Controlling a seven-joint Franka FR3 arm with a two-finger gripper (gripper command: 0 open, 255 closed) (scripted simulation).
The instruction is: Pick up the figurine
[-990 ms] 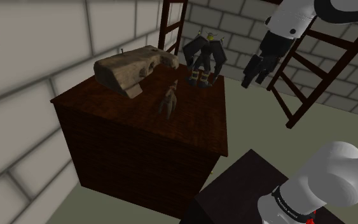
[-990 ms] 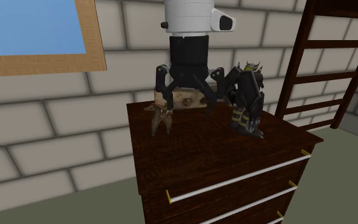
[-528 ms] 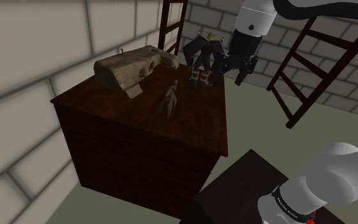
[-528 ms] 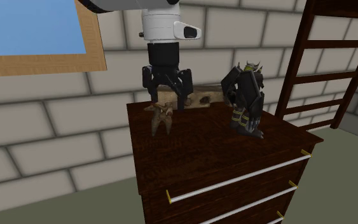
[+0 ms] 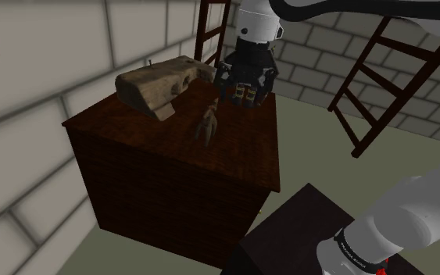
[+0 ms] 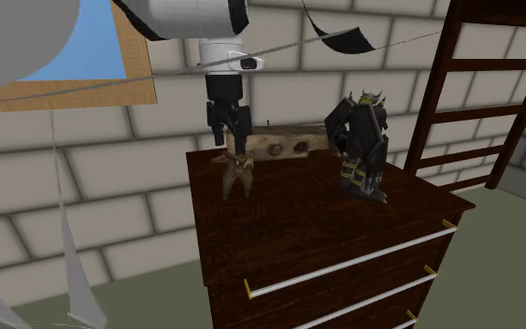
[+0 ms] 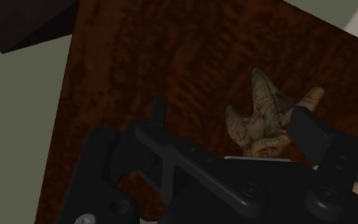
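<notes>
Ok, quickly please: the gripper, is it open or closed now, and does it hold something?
Gripper: open, holding nothing; its fingers stand apart above the brown figurine.

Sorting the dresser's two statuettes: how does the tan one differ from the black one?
The tan figurine is smaller than the black figure. The tan figurine is plain brown; the black figure has yellow stripes. In the second exterior view the tan figurine stands left, the black figure right. Both stand upright on the dresser.

I see a dark brown wooden dresser (image 6: pixel 289 220) before a grey block wall (image 6: pixel 111 168), a dark ladder (image 6: pixel 433 84) beside.
</notes>
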